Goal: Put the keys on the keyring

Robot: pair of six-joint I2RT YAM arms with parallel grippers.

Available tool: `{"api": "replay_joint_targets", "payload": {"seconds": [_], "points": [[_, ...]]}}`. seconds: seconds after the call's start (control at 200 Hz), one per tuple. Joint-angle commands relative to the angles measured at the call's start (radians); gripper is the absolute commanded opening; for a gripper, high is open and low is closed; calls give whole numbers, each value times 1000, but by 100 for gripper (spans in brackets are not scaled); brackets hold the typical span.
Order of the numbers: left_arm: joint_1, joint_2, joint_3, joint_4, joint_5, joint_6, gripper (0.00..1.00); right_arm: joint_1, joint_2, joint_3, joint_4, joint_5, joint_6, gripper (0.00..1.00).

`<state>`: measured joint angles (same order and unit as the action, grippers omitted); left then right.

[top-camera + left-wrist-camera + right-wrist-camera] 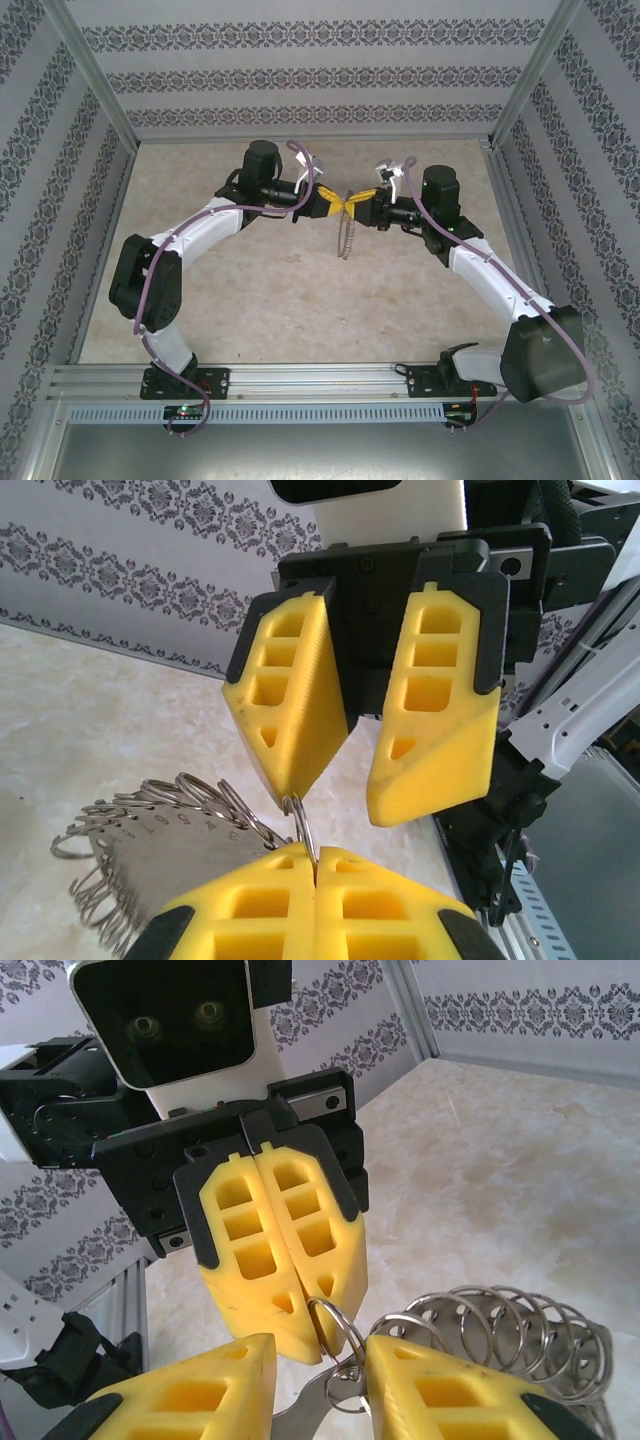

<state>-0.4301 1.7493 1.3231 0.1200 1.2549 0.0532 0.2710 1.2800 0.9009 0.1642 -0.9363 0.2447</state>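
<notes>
Below the fingers, an aluminium rail edges the near side of a beige marbled desk; patterned wallpaper closes the room beyond. The left arm and right arm arch inward, tips meeting above mid-desk. The left fingers press together, clamping a small ring of the keyring, which hangs beneath them. The right fingers stand apart, a small ring between them.

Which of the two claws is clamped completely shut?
The left claw, fingers pressed together on a small ring; the right claw stands open.
</notes>
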Motion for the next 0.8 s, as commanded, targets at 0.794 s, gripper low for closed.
{"api": "replay_joint_targets", "payload": {"seconds": [0.794], "points": [[-19,-10,72,-92,73,69,0,-17,-4,7,-4,-183,-47,26]]}}
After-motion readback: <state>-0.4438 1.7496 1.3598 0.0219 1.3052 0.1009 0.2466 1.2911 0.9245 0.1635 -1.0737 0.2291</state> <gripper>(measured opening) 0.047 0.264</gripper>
